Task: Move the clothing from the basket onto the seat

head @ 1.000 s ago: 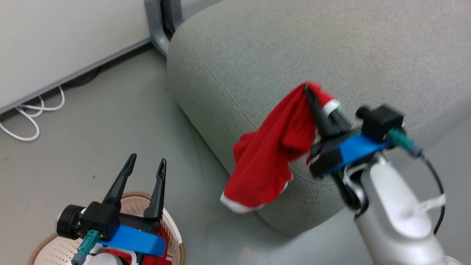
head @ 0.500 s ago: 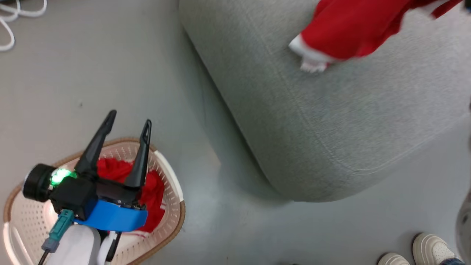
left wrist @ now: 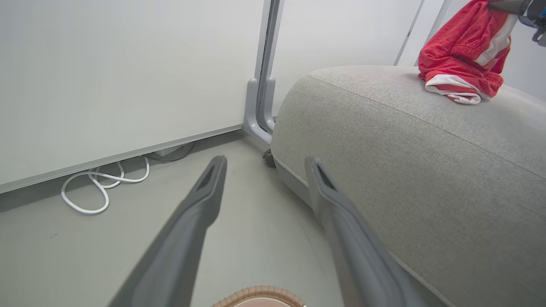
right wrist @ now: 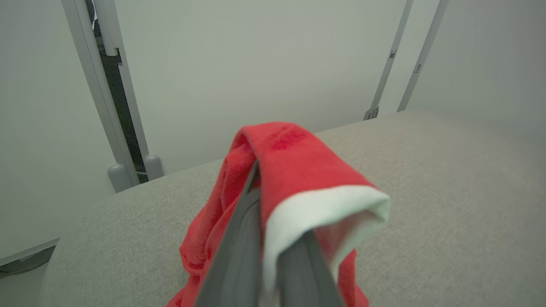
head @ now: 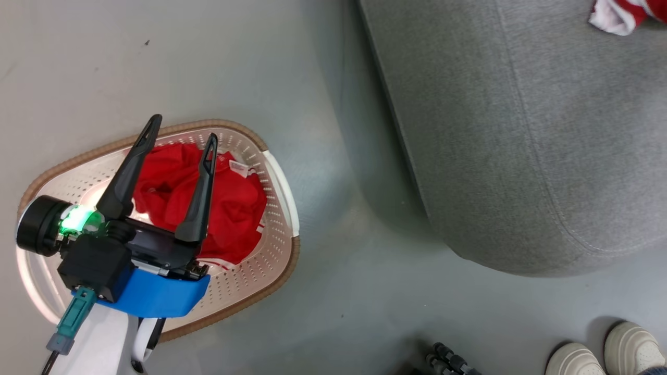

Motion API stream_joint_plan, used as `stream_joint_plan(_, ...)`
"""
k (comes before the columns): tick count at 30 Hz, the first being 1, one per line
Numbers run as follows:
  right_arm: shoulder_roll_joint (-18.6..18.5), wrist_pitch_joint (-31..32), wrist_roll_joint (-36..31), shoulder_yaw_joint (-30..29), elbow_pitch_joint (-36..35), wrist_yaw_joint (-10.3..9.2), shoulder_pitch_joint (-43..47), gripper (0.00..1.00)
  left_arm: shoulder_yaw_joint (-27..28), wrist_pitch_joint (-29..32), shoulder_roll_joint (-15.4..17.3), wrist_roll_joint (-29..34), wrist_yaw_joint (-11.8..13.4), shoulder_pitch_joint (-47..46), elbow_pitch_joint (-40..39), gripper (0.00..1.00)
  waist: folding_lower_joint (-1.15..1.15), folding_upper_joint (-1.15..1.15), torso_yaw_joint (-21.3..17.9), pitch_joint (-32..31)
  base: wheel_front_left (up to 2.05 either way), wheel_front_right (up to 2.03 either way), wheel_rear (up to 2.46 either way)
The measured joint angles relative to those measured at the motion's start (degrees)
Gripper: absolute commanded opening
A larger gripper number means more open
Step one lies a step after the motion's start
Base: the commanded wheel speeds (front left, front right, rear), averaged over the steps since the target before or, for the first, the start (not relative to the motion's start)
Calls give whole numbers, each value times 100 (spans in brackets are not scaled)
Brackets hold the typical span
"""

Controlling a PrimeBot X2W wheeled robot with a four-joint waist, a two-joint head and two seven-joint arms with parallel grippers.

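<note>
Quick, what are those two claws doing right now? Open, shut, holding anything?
Left gripper: open, empty, above the basket.
Right gripper: shut on a red garment, over the seat.

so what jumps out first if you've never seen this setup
Bright red against grey: one garment pinched in the right gripper, its lower end resting on the seat, and a second garment heaped in the basket on the floor. The left gripper hangs over that basket, jaws open.
</note>
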Motion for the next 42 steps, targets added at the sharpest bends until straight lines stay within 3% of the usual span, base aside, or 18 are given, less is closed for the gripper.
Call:
stream_joint_plan(3,58,-43,-304,-216,399,-1,129,0,-49,1,-38,1,4,-42,36,100,0,0,126,59,0,0,0)
stream_joint_plan(4,62,-47,-420,-272,476,0,129,13,-53,1,-59,1,4,-58,46,100,0,0,154,59,0,0,0)
stream_joint_plan(5,63,-52,-503,-336,537,0,124,42,-52,0,-76,1,4,-75,47,100,-1,0,177,51,0,0,0)
stream_joint_plan(6,63,-69,-565,-411,603,0,124,88,-46,0,-86,0,4,-92,46,100,-1,0,194,40,0,0,0)
stream_joint_plan(7,62,-73,-648,-464,668,-1,125,100,-36,0,-90,-2,4,-105,48,100,-1,0,205,26,0,0,0)
stream_joint_plan(20,225,-118,-1098,-569,799,0,146,100,-52,0,-299,-56,4,-188,193,100,-1,0,268,-260,0,0,0)
stream_joint_plan(25,571,-123,-1099,-34,254,0,783,100,19,1,-502,-157,4,-173,376,100,-1,0,306,-610,0,0,0)
stream_joint_plan(42,1082,-125,-813,1428,-1924,-1,3694,100,458,1,-1179,-316,-8,721,1192,100,-4,1,542,-2428,0,0,0)
